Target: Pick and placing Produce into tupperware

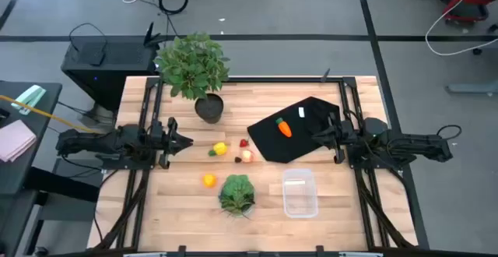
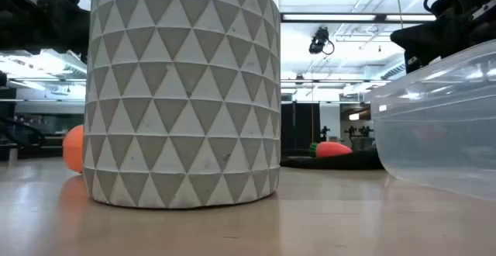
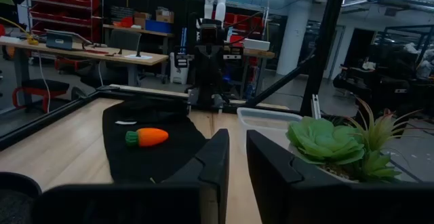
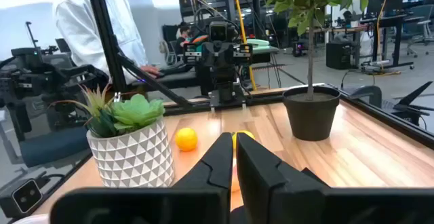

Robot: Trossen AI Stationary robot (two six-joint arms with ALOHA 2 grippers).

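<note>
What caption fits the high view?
Both arms wait apart; carrot lies on black cloth, empty tupperware beside the lettuce.

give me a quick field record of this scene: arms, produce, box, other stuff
left claw: slightly open, holding nothing, at the table's left side
right claw: shut, holding nothing, over the black cloth's right edge
tupperware: nothing visible inside, front right of the table
orange carrot: lying on the black cloth
yellow piece: on bare wood, mid table
orange ball: left of the succulent
succulent in white patterned pot: front centre
potted plant: back left
</note>
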